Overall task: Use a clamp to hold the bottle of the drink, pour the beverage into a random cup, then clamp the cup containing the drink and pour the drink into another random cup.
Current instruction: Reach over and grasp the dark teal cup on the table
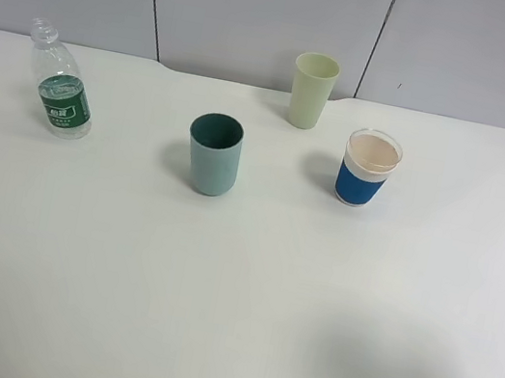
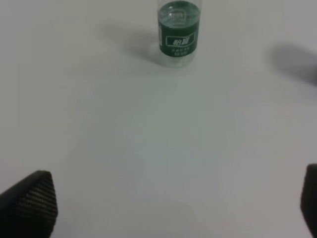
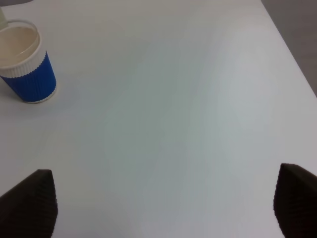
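Our left gripper [image 2: 171, 206] has its jaws spread wide and grips nothing, with bare white table [image 2: 148, 148] showing between its dark fingertips [image 2: 29, 203]. Straight ahead of that gap, well apart from it, the bottle [image 2: 179, 33] stands upright, clear with a green label. Our right gripper [image 3: 163, 203] is likewise wide apart and empty. The blue cup [image 3: 26, 64], with a ribbed sleeve, white rim and pale beige inside, stands upright ahead of it, off to one side of the gap and well clear of both fingers. From the high camera, we find the bottle at the table's far left and the blue cup right of centre. A teal cup [image 1: 212, 155] stands between them, and a pale green cup [image 1: 312, 90] stands farther back, near the wall [image 1: 264, 15].
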### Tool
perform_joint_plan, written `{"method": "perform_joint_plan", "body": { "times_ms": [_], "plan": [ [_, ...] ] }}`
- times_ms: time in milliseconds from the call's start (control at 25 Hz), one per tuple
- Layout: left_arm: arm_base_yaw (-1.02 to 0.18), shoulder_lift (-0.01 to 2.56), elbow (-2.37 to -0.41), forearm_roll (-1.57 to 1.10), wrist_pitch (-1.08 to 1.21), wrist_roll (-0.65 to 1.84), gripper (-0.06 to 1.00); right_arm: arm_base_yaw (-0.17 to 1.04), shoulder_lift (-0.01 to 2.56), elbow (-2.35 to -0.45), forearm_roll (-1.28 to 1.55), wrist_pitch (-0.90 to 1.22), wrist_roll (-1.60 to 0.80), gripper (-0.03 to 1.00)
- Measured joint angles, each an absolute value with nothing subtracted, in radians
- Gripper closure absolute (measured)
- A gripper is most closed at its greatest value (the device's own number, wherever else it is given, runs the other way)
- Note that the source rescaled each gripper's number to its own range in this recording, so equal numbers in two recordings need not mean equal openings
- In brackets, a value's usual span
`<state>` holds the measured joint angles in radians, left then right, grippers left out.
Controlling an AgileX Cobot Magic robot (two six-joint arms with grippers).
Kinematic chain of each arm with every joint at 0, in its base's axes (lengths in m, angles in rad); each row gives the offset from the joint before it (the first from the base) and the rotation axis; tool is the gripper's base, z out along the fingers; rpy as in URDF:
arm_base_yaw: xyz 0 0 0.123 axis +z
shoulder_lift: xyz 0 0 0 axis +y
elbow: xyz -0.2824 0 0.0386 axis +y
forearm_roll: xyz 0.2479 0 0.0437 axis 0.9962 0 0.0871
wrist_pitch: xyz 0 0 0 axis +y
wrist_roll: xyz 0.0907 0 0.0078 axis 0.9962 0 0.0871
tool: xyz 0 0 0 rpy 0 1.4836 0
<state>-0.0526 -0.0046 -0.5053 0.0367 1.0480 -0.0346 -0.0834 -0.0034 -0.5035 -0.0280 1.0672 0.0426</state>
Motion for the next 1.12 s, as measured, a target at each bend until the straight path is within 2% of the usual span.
{"method": "perform_joint_plan", "body": {
  "times_ms": [520, 680, 1120],
  "plan": [
    [-0.053, -0.005, -0.505, 0.037, 1.048, -0.035, -0.05, -0.083, -0.003, -0.503, -0.023, 1.067, 0.041, 0.26],
    [-0.053, -0.005, -0.505, 0.037, 1.048, -0.035, -0.05, -0.083, 0.014, -0.531, 0.028, 1.011, 0.041, 0.26],
    [-0.053, -0.005, -0.505, 0.037, 1.048, -0.035, -0.05, -0.083, 0.41, -0.568, 0.164, 0.719, -0.047, 0.26]
  ]
}}
